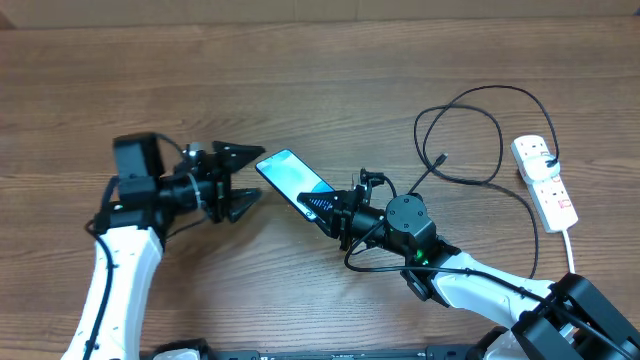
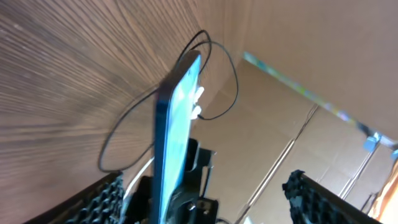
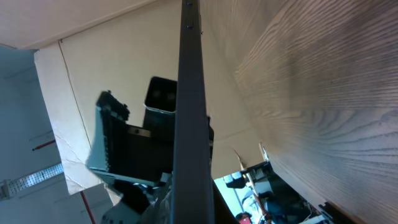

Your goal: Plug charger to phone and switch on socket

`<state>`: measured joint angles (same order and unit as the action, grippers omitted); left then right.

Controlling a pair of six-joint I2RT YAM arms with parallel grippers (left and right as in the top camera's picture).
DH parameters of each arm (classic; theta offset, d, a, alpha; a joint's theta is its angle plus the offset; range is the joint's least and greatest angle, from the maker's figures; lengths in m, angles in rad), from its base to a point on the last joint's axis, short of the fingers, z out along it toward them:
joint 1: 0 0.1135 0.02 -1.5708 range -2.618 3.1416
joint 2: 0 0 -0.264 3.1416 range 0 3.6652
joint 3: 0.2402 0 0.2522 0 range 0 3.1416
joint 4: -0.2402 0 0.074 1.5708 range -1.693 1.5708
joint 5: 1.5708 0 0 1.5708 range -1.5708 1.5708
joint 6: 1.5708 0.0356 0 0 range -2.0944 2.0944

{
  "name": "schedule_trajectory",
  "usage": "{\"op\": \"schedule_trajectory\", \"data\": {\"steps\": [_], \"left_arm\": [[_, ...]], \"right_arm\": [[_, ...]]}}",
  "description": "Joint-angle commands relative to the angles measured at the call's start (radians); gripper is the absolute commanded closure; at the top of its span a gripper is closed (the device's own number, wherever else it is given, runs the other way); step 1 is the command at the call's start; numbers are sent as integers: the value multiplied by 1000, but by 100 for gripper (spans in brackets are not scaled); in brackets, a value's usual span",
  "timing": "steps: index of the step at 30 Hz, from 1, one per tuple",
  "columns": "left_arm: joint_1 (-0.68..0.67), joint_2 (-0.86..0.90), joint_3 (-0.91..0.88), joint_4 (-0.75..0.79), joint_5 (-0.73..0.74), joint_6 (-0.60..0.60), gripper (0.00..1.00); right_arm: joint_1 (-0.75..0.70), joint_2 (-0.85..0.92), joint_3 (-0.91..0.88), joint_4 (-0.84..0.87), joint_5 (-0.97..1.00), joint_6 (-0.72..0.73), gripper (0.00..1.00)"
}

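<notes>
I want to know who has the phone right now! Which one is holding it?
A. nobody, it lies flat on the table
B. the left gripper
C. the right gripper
C: the right gripper is clamped on one end of the phone and holds it off the table, while the left gripper has its fingers open around the other end without pinching it.

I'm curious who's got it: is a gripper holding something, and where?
The right gripper holds the phone by the end nearest its arm. The left gripper is open, gripping nothing.
</notes>
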<state>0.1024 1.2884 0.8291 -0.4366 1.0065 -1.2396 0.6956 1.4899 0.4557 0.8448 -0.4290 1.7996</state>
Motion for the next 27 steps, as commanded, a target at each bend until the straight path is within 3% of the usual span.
{"op": "schedule_trajectory", "data": {"steps": [1, 8, 15, 19, 27], "left_arm": [[-75, -8, 5, 27, -86, -154, 26], [-142, -8, 5, 27, -126, -155, 40], [-142, -8, 5, 31, -156, -156, 65], [-143, -8, 5, 31, -170, -155, 68], [-163, -8, 5, 31, -181, -156, 85]], "right_arm": [[4, -8, 24, 29, 10, -4, 96], [5, -8, 24, 109, 5, 64, 96], [5, -8, 24, 117, -77, 90, 96], [5, -8, 24, 117, -99, 174, 96], [5, -8, 24, 116, -115, 295, 96]]}}
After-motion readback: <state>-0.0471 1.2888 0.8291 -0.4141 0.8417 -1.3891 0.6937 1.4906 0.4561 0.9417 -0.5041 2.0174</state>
